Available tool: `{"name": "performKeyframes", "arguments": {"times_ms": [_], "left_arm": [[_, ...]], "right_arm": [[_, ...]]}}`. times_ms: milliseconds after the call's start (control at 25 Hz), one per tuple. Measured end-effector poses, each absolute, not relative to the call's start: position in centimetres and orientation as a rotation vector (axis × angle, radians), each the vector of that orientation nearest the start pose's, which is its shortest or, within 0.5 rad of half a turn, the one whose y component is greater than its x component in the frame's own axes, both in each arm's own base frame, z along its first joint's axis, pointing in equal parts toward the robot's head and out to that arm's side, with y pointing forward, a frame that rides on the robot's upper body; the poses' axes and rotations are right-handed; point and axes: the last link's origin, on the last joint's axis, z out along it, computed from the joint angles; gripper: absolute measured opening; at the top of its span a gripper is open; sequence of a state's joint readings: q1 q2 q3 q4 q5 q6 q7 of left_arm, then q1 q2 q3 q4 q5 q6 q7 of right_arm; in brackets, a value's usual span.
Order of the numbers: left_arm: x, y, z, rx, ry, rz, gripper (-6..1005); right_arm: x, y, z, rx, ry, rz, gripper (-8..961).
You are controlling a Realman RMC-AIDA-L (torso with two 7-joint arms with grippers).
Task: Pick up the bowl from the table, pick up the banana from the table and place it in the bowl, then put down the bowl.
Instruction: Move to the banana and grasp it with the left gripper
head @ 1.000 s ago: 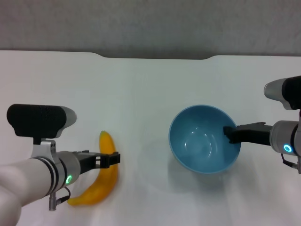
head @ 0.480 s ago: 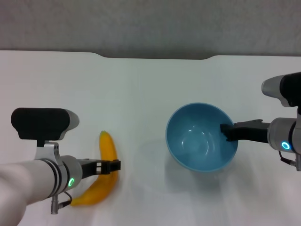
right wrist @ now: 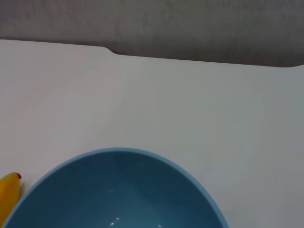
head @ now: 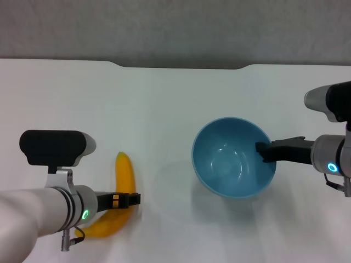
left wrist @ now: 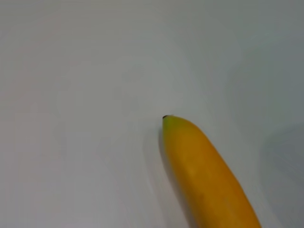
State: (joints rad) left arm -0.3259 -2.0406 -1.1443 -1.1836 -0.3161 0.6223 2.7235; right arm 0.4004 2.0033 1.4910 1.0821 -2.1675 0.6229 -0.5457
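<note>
Plain light blue bowl (head: 233, 164), yellow-orange banana (head: 122, 186) with a small dark tip, on a plain white bench (head: 164, 109).

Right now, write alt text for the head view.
The right gripper grips the light blue bowl by its rim on the right, while the left gripper sits over the middle of the banana lying on the white table.
</note>
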Motion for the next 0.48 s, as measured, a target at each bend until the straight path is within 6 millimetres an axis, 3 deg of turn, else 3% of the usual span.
{"name": "performKeyframes", "arguments": {"times_ms": [480], "left_arm": [[-25.24, 33.71, -8.81, -1.963, -1.329, 0.037, 860]], "right_arm": [[23.64, 38.46, -2.84, -2.199, 1.048, 0.207, 32]]}}
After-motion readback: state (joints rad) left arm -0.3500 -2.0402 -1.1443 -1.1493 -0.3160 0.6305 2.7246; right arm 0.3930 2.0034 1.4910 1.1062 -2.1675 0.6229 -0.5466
